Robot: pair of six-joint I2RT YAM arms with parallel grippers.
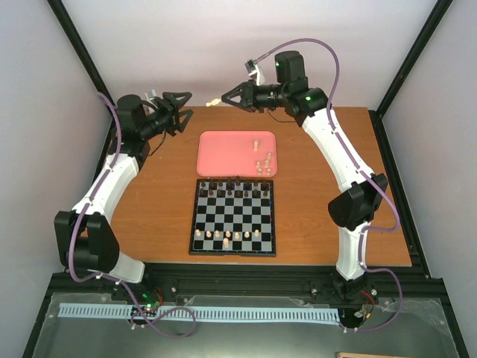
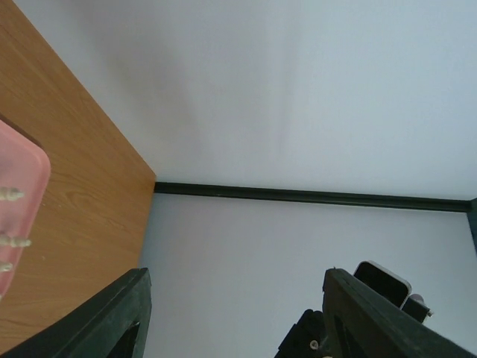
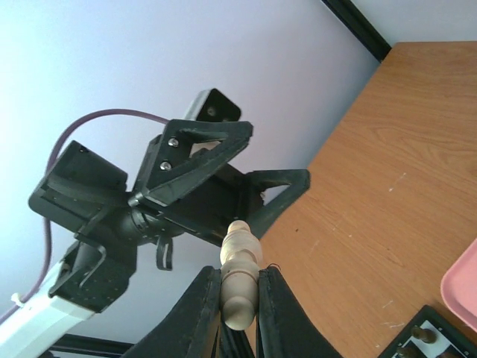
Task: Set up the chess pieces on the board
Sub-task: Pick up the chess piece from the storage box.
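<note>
Above the far side of the worktop (image 1: 156, 194), the right gripper (image 1: 226, 98) is clamped on one cream-white piece (image 1: 214, 101) by one end, with its free end pointing across at the left gripper (image 1: 186, 112). The left jaws stand apart with nothing between them, short of the piece. This looks like a handover. To do it well, line the left jaws up squarely with the exposed end, bring them around it without nudging, close firmly, and only then let the right jaws release. Other chess pieces (image 1: 227, 237) stand in a near row of the board (image 1: 192, 224), more lie in the pink tray (image 1: 223, 153), and dark pieces (image 1: 235, 190) fill the far rows.
</note>
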